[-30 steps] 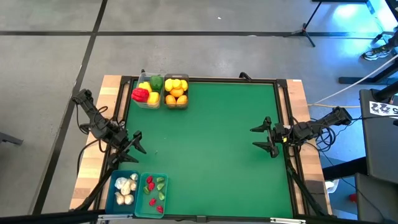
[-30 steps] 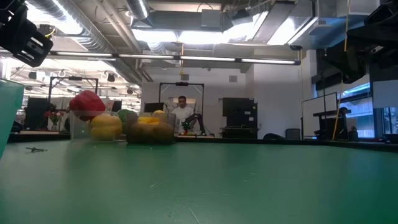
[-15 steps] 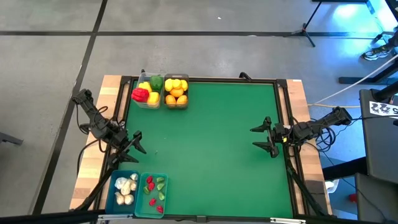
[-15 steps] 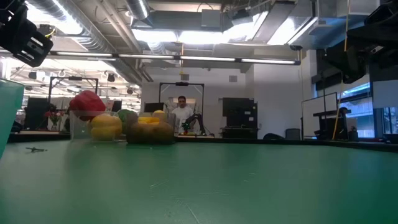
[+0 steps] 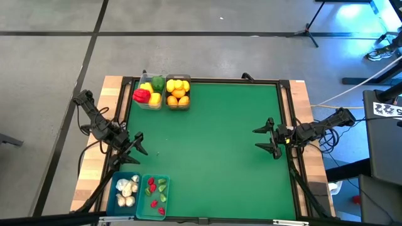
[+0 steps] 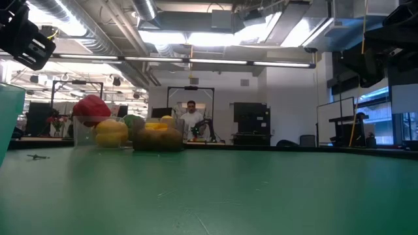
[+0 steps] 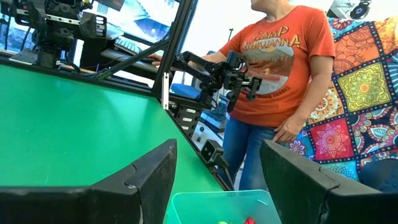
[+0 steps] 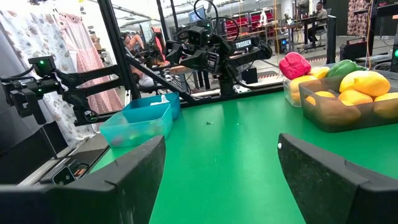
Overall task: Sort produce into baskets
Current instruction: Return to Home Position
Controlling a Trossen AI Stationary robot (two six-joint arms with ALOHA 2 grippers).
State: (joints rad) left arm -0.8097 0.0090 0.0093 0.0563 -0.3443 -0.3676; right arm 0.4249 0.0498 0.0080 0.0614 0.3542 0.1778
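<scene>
Counter: matt green covering; wood border, pale, smooth. Blue bins: translucent plastic. Clear bins: transparent plastic. Red pepper: glossy.

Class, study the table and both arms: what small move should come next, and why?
Probably only ease both arms into their rest pose. No produce lies loose on the green mat; peppers, citrus, garlic and chilies sit in bins, and the left pincer and right pincer hang open.

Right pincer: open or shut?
Open. The right pincer is spread wide with nothing held, in both the high and right wrist views.
</scene>
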